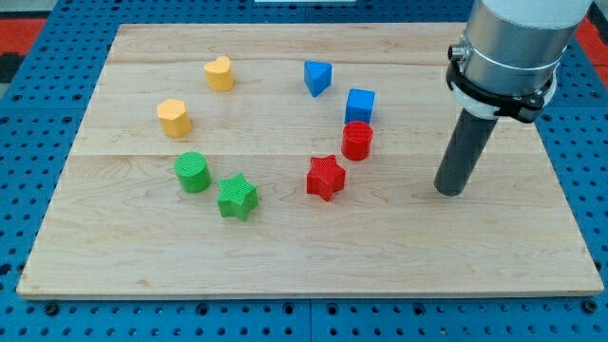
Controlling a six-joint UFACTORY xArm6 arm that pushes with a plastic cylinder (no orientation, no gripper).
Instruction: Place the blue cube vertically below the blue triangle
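The blue cube (pixel 360 104) sits on the wooden board right of centre, touching the red cylinder (pixel 357 141) just below it. The blue triangle (pixel 317 77) lies up and to the left of the cube, a short gap away. My tip (pixel 449 191) rests on the board well to the right of the cube and lower than it, apart from every block. The dark rod rises from it to the grey arm body at the view's top right.
A red star (pixel 325 177) lies below-left of the red cylinder. A green star (pixel 237 197) and green cylinder (pixel 193 172) sit lower left. A yellow heart and a yellow hexagon sit upper left. The board's edge (pixel 313 291) borders a blue pegboard.
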